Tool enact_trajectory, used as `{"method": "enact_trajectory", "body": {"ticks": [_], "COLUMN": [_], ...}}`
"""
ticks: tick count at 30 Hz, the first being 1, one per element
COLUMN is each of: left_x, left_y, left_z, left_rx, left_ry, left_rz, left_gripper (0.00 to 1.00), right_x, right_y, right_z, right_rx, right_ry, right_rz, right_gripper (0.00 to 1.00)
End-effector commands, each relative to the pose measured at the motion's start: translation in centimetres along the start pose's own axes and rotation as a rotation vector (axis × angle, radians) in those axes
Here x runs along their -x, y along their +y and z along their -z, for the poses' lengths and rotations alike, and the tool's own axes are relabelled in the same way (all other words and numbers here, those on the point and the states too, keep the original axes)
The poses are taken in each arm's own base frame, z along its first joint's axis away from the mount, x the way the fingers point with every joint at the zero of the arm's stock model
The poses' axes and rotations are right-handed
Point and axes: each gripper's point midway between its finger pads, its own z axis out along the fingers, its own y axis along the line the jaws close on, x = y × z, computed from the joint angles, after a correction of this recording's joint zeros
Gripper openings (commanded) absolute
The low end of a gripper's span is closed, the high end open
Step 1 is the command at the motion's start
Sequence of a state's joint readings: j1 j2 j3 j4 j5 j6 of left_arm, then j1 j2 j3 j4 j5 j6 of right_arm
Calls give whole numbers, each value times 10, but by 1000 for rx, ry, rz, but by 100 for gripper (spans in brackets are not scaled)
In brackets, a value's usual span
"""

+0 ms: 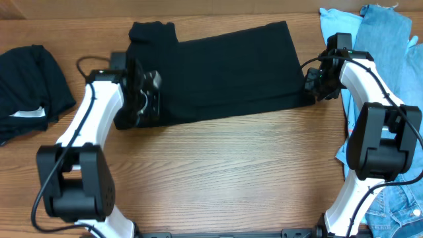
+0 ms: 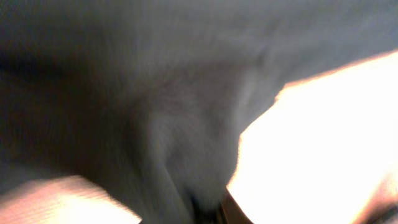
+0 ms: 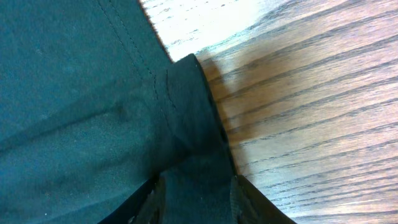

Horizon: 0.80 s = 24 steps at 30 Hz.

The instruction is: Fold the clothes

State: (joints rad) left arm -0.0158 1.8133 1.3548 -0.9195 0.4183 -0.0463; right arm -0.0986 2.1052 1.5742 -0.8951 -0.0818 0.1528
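a: grippers at two ends, why?
b: to stretch it flat for folding, i'd guess. right gripper (image 3: 198, 200) is part open at a corner of the black t-shirt (image 1: 225, 73); left gripper (image 1: 151, 99) is too blurred to tell. shirt lies across the table (image 1: 231, 172), far half.

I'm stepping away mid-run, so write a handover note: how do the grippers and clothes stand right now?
Right gripper: part open at a right corner of the plain black short-sleeved T-shirt.
Left gripper: at the shirt's left edge; grip unclear, wrist view blurred.
Done: T-shirt lies flat on the wooden table, seemingly partly folded.
Left: finish it, then the crumpled black garment with white label, the light-blue garment and the denim-blue garment.
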Motion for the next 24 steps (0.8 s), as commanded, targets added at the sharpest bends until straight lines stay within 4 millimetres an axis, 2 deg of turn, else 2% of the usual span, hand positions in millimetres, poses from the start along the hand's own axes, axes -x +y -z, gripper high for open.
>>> {"method": "enact_trajectory", "body": {"ticks": [1, 5, 8, 10, 12, 13, 15, 17, 19, 21, 22, 23, 24], "left_x": [38, 71, 84, 84, 64, 49, 23, 7, -10, -12, -13, -15, -15], "left_y": [-2, -2, 8, 6, -5, -3, 1, 4, 15, 21, 25, 29, 31], "left_z": [12, 14, 18, 18, 11, 8, 3, -1, -6, -12, -15, -17, -20], "left_rx": [37, 23, 78, 60, -7, 4, 36, 58, 123, 140, 152, 171, 179], "left_ry": [-158, -283, -343, -346, -251, -189, -91, -36, 4, -4, -11, -19, -28], "left_rz": [45, 72, 113, 142, 160, 186, 228, 270, 391, 433, 460, 485, 493], "left_gripper": [20, 34, 33, 34, 42, 45, 46, 41, 38, 30, 20, 16, 16], "right_x": [-2, -1, -2, -1, -2, -1, -1, -2, -2, -2, -3, -3, -3], "right_y": [-2, -2, -2, -2, -2, -2, -2, -2, -2, -2, -3, -3, -2], "right_z": [-1, -1, -1, -1, -1, -1, -1, -1, -1, -1, -1, -1, -1], "right_rx": [7, 7, 7, 7, 7, 7, 7, 7, 6, 6, 6, 6, 6], "right_ry": [8, 7, 8, 7, 7, 7, 7, 7, 8, 11, 11, 11, 11], "right_rz": [-4, -4, -4, -4, -4, -4, -4, -4, -4, -4, -4, -4, -4], "right_gripper": [38, 38, 38, 38, 38, 38, 38, 38, 38, 38, 38, 38, 38]}}
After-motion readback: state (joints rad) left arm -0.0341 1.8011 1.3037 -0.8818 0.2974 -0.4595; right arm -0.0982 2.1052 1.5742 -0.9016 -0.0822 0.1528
